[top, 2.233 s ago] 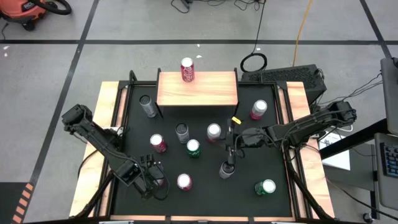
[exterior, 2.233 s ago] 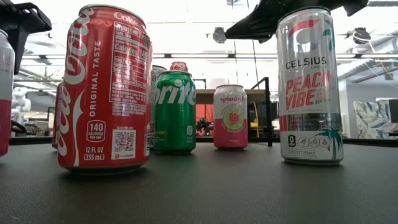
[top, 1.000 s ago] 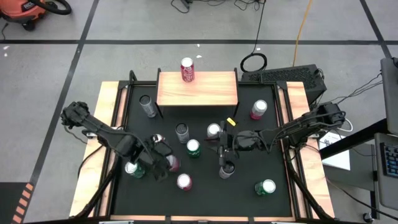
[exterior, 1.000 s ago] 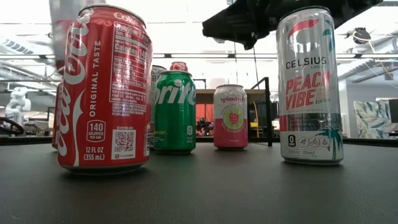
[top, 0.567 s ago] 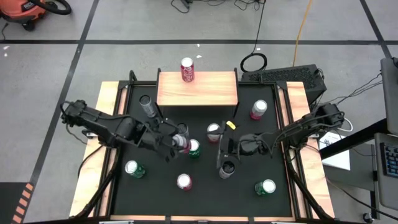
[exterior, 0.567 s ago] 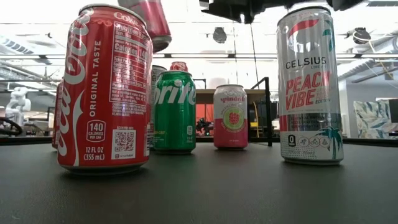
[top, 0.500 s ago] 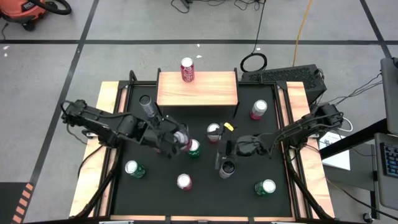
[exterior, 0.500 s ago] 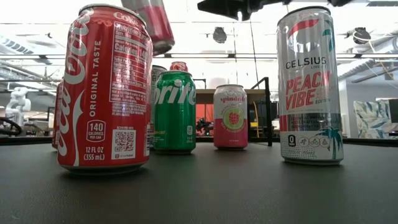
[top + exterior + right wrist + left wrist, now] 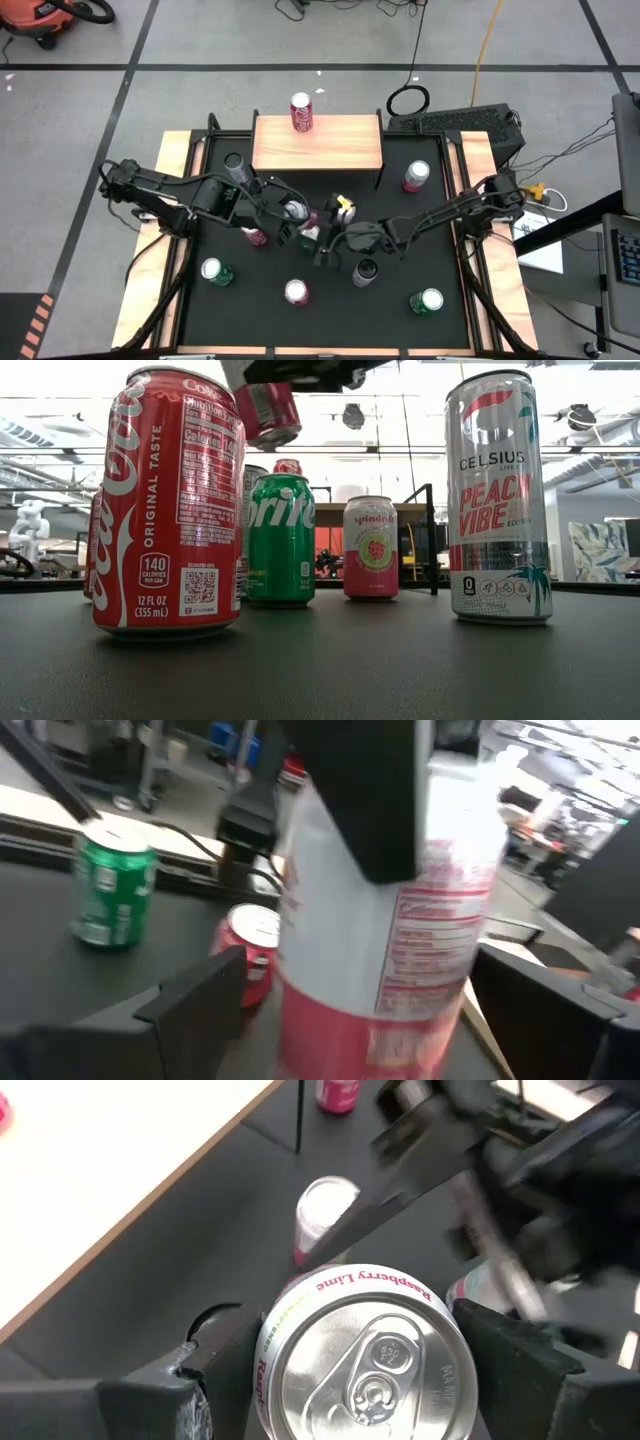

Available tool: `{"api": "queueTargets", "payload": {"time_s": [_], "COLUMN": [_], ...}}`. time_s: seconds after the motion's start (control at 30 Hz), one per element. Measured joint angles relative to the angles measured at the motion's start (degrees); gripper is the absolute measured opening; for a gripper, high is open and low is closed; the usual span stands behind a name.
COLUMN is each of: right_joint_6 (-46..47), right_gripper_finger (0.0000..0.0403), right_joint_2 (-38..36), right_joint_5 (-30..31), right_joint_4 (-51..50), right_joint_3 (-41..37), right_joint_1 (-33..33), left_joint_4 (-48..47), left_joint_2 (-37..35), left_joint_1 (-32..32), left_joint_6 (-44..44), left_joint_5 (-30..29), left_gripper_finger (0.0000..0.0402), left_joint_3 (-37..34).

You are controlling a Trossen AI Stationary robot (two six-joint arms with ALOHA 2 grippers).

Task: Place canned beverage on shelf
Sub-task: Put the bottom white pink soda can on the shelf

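Raspberry-lime can (image 9: pixel 365 1355) bottom cut off by frame edge; right pincer (image 9: pixel 322 245) blurred.

I'm working in what looks like a robotics lab or workshop. My table (image 9: pixel 170 250), a wood-edged bench, stands on a grey concrete floor (image 9: pixel 200 40) marked with dark tape lines. Beyond the table's far side, loose cables (image 9: pixel 408 98) and a yellow cord (image 9: pixel 486 45) trail across that floor, and an orange-and-black shop vacuum (image 9: pixel 40 18) sits well off from its far left corner. Looking level across the table, I see an open ceiling with exposed beams (image 9: pixel 590 470) and bright overhead lighting.
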Motion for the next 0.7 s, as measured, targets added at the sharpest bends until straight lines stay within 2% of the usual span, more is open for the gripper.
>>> {"api": "queueTargets", "payload": {"time_s": [0.3,0.6,0.7], "right_joint_6": [-1.8,-1.8,-1.8], "right_gripper_finger": [0.0351,0.0262,0.0255], "right_joint_2": [3.3,3.3,3.3], "right_joint_5": [1.3,2.1,2.2], "right_joint_4": [-0.2,-0.4,-0.4], "right_joint_3": [3.5,3.5,3.5], "right_joint_1": [-1.2,-1.2,-1.2], "left_joint_4": [1.5,1.5,1.5], "left_joint_2": [0.0,0.0,0.0], "left_joint_1": [0.0,0.0,0.0], "left_joint_6": [0.7,3.9,6.0], "left_joint_5": [-0.2,-0.5,-0.6], "left_gripper_finger": [0.0281,0.0288,0.0298], "left_joint_3": [-0.3,-0.3,-0.3]}}
